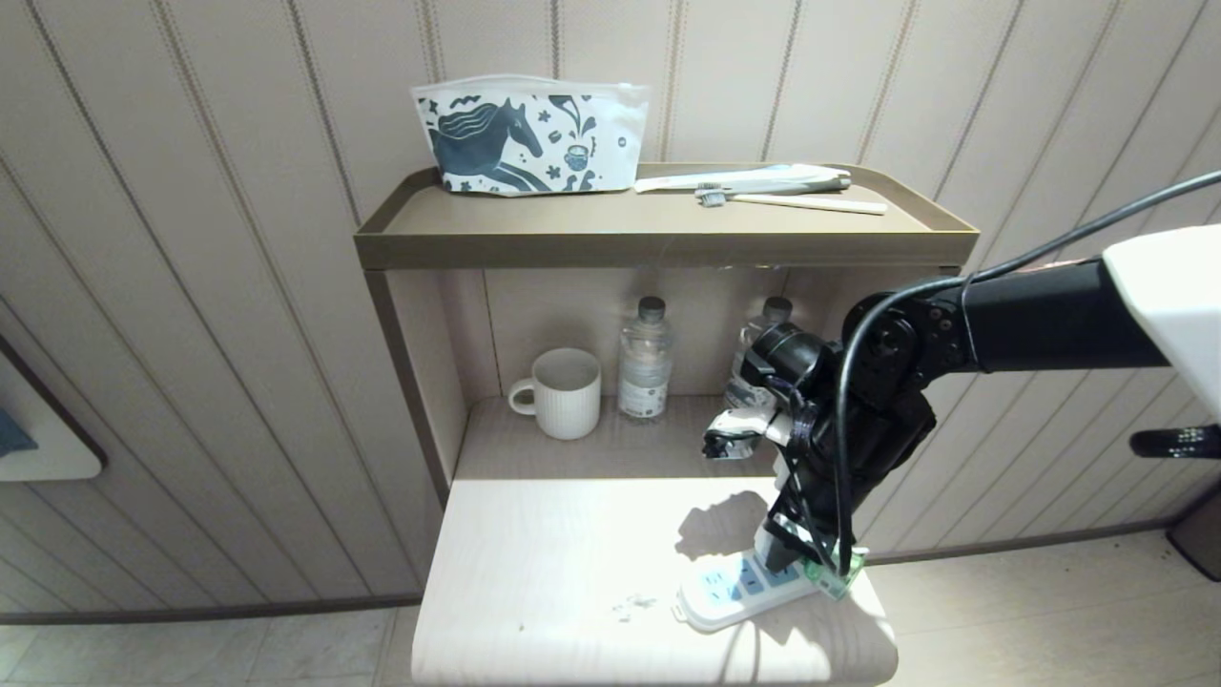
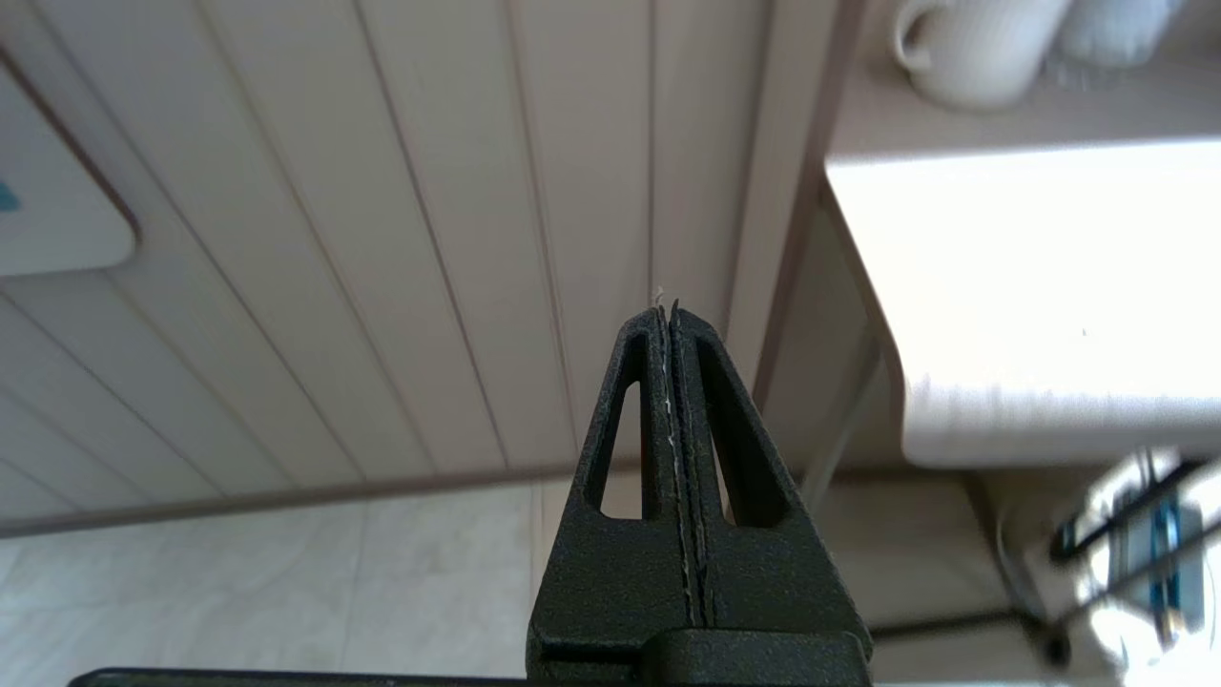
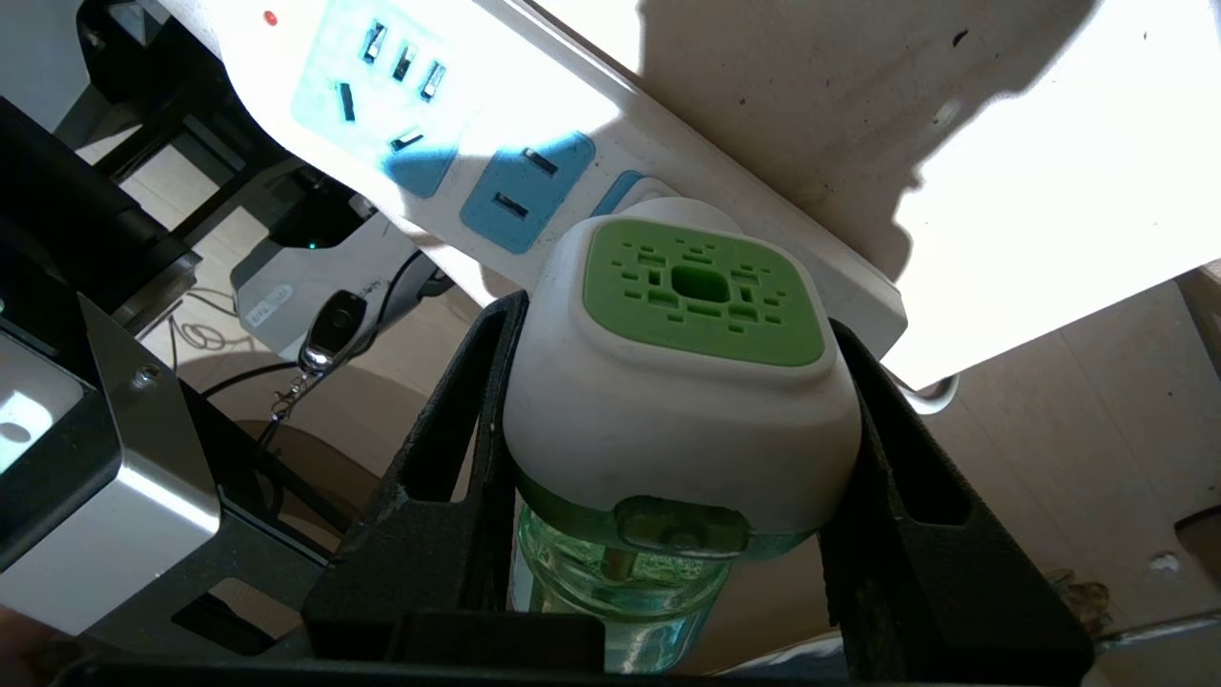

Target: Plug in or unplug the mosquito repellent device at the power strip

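Note:
The mosquito repellent device (image 3: 682, 382) has a white cap with a green vented centre over a green liquid bottle. My right gripper (image 3: 677, 315) is shut on it, one black finger on each side of the cap. The device sits against the end socket of the white power strip (image 3: 477, 124); its pins are hidden. In the head view the power strip (image 1: 730, 590) lies at the table's front right corner. There the right gripper (image 1: 806, 553) points down over the device (image 1: 838, 575). My left gripper (image 2: 668, 310) is shut and empty, held nearly level beside the table, well above the floor.
A white mug (image 1: 565, 391) and two clear water bottles (image 1: 645, 361) stand in the alcove behind. On the upper shelf (image 1: 668, 243) lie a horse-print pouch (image 1: 529, 134) and a toothbrush (image 1: 792, 200). The strip lies close to the table's front right edge (image 1: 873, 630).

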You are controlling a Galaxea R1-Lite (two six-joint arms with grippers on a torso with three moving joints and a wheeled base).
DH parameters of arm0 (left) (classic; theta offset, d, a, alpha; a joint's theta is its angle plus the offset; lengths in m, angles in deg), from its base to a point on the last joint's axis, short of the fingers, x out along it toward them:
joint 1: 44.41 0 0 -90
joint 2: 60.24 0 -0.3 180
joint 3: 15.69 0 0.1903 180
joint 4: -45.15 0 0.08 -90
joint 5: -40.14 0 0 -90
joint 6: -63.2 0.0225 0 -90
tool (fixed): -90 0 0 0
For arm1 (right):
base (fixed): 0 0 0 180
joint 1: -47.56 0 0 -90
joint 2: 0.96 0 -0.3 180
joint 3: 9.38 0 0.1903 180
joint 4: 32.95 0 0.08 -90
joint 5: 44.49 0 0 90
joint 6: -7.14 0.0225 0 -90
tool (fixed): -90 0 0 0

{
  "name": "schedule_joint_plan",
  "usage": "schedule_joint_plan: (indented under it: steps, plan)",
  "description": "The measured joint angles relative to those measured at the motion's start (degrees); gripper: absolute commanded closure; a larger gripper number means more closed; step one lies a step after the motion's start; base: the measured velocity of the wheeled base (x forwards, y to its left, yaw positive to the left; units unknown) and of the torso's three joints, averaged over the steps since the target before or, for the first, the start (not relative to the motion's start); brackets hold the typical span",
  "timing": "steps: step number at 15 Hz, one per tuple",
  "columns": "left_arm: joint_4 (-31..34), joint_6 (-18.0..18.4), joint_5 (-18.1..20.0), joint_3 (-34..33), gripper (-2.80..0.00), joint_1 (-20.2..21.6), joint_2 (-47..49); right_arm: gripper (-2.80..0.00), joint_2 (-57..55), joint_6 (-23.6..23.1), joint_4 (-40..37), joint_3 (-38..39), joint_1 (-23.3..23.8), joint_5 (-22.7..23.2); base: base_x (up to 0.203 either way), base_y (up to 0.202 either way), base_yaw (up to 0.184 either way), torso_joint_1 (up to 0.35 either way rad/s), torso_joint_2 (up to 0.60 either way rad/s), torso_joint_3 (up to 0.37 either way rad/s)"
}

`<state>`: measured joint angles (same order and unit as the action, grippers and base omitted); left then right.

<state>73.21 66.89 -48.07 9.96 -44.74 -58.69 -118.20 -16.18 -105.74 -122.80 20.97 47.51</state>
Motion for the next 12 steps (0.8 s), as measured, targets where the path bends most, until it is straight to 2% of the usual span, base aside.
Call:
schedule_joint_plan:
  steps: [1, 4, 8, 9, 10, 12]
  plan:
    - [0.2, -0.6, 1.2, 2.9, 0.00, 0.0, 1.4, 0.00, 0.1, 0.1, 0.0, 0.1, 0.0, 0.0, 0.000, 0.000, 0.000, 0.000, 0.00, 0.000]
    - [-0.4, -5.2, 5.9, 13.4, 0.00, 0.0, 10.3, 0.00, 0.1, 0.2, 0.0, -0.1, -0.5, 0.1, 0.000, 0.000, 0.000, 0.000, 0.00, 0.000]
    - [-3.6, -7.8, 18.9, 19.9, 0.00, -0.8, 29.6, 0.00, -0.1, 0.3, 0.0, -0.6, -1.2, 0.1, 0.000, 0.000, 0.000, 0.000, 0.00, 0.000]
    - [-5.0, -8.0, 21.0, 21.2, 0.00, -2.6, 34.6, 0.00, -0.2, 0.3, 0.0, -0.7, -1.3, 0.2, 0.000, 0.000, 0.000, 0.000, 0.00, 0.000]
    - [-6.3, -8.2, 21.0, 22.6, 0.00, -6.0, 39.5, 0.00, -0.2, 0.3, 0.2, -0.8, -1.4, 0.2, 0.000, 0.000, 0.000, 0.000, 0.00, 0.000]
    - [-10.6, -8.7, 15.4, 24.4, 0.00, -18.6, 48.5, 0.00, -0.3, 0.3, 1.7, -0.7, -1.4, 0.1, 0.000, 0.000, 0.000, 0.000, 0.00, 0.000]
